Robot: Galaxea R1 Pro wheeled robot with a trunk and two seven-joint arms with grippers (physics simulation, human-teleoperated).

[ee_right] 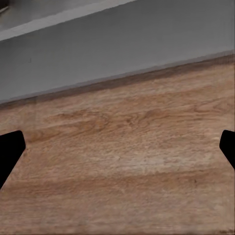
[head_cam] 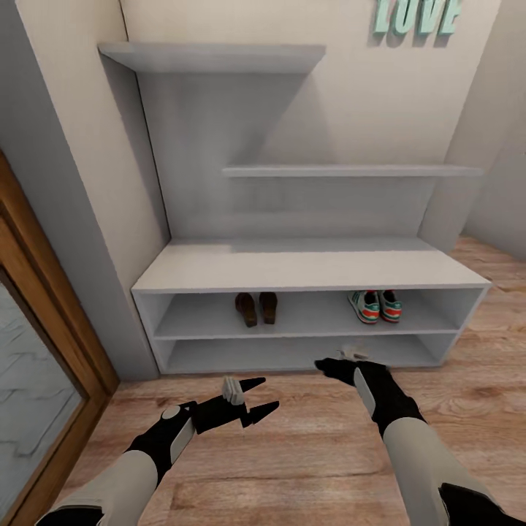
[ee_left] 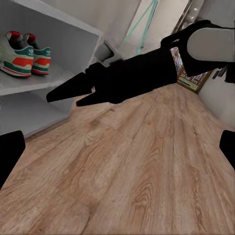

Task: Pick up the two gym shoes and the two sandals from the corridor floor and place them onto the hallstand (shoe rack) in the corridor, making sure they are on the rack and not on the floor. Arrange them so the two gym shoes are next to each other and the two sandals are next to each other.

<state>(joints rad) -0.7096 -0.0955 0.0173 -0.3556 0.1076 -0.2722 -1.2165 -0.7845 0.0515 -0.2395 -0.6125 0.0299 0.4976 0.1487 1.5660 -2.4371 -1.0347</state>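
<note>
Sandals [head_cam: 256, 307] together, gym shoes [head_cam: 375, 306] together, middle of frame, on hallstand [head_cam: 307, 267]. Job looks done. Left tool [head_cam: 257, 398], right tool [head_cam: 337, 363] open wide, holding nothing.

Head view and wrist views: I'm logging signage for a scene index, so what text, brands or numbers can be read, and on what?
"LOVE": teal wall letters, tops cut off by the frame.
Gym shoes: a small adidas mark on the green band.
Nothing else readable.

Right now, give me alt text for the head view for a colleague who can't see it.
Two brown sandals and two gym shoes sit as separate pairs on the upper open shelf of a pale grey hallstand. In front, over the wood-plank floor, the left tool is open and the right tool is low by the bottom shelf.
</note>
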